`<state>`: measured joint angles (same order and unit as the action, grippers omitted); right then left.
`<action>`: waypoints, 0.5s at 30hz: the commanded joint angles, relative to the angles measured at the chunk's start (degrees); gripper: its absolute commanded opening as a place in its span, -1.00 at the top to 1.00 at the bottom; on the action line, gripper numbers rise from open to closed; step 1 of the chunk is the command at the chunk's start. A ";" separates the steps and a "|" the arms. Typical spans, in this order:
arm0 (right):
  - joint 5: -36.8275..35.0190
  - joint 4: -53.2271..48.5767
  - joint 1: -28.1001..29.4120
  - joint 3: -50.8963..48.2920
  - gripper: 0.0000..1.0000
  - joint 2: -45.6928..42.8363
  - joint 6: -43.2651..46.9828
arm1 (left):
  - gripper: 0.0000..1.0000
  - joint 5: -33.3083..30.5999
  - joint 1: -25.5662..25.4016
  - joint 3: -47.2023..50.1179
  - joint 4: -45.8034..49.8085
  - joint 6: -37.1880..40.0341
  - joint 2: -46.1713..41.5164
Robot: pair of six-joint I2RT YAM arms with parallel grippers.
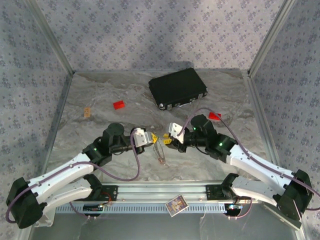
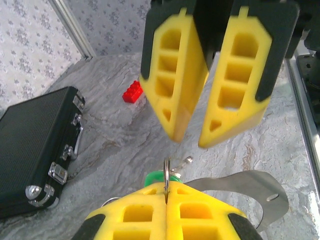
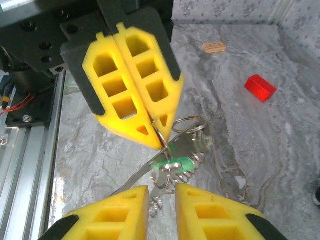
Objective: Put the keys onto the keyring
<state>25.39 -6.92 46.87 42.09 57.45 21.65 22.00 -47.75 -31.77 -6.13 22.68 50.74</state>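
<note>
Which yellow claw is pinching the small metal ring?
The left gripper, its yellow fingers shut on the small silver ring; the right gripper stands open.

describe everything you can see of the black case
The black case is a flat rectangular box with a finely textured black shell, shiny metal corner caps and latches, and a silvery carry handle along one long edge. It is closed and lies flat on the grey marbled table, toward the far side. Nothing touches it.
</note>
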 commanded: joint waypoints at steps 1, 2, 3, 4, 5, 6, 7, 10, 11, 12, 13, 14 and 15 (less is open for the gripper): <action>1.46 -0.22 0.66 2.60 0.61 0.22 1.11 | 1.00 3.64 -0.24 -0.20 -3.97 2.06 -0.10; 1.28 -0.04 0.60 2.56 0.63 0.04 1.11 | 1.00 3.75 -0.24 -0.22 -3.98 2.15 -0.03; 1.11 0.12 0.67 2.56 0.65 -0.21 1.43 | 1.00 3.76 -0.22 -0.22 -3.97 2.28 -0.03; 0.90 -0.02 0.64 2.54 0.65 -0.47 1.68 | 1.00 3.69 -0.16 -0.22 -3.85 2.49 -0.03; 0.59 -0.18 0.51 2.48 0.65 -0.81 2.05 | 1.00 3.67 -0.23 -0.22 -3.79 2.84 -0.03; 0.33 -0.28 0.48 2.48 0.64 -1.09 2.37 | 1.00 3.60 -0.16 -0.22 -3.77 3.03 0.07; -0.12 -0.29 0.50 2.46 0.64 -1.35 2.56 | 1.00 3.58 -0.24 -0.29 -3.76 3.21 0.14; -0.68 -0.28 0.32 2.73 0.63 -1.89 3.04 | 1.00 3.58 -0.24 -0.43 -3.80 3.21 0.45; -0.82 -0.37 0.31 2.76 0.63 -1.80 3.14 | 1.00 3.64 -0.24 -0.51 -3.80 3.11 0.41; -0.86 -0.56 0.42 2.96 0.61 -1.62 3.38 | 1.00 3.60 -0.19 -0.56 -3.86 3.03 0.49; -0.94 -1.05 0.54 3.18 0.61 -1.27 3.49 | 1.00 3.36 -0.24 -0.52 -4.04 2.79 0.49; -1.02 -1.41 0.71 3.35 0.61 -0.87 3.57 | 1.00 3.03 -0.24 -0.57 -4.18 2.37 0.58; -1.25 -1.89 1.01 3.52 0.61 -0.47 3.67 | 1.00 2.58 -0.23 -0.57 -4.38 1.57 0.61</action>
<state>24.86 -7.53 47.37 43.24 56.69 24.03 23.38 -47.75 -31.77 -6.66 24.58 51.53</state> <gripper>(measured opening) 0.195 0.046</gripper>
